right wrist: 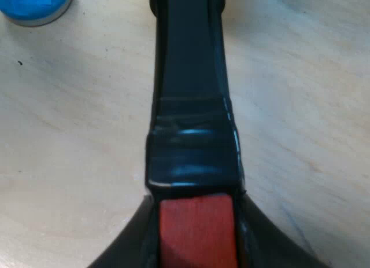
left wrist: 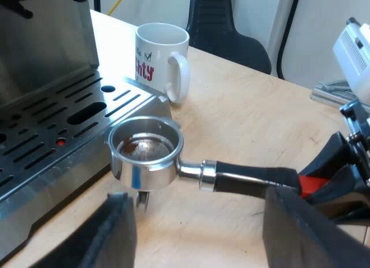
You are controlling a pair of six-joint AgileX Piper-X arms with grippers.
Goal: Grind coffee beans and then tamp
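Note:
The metal holder [left wrist: 147, 150] hangs just above the wooden table beside the espresso machine's drip tray [left wrist: 52, 135], with brown coffee residue in its basket. Its dark handle [left wrist: 248, 178] runs away from the machine to the red end [left wrist: 312, 184]. My right gripper [left wrist: 338, 175] is shut on the handle at that red end. In the right wrist view the handle [right wrist: 191, 106] fills the space between the fingers, with the red end [right wrist: 196, 230] closest. My left gripper [left wrist: 193, 233] is open, its two black fingers [left wrist: 107, 233] standing near the holder with nothing between them.
A white mug [left wrist: 163, 59] with red lettering stands beyond the drip tray's corner. A blue tamper [right wrist: 34, 4] sits on the table past the handle. A black chair [left wrist: 222, 25] stands behind the table edge.

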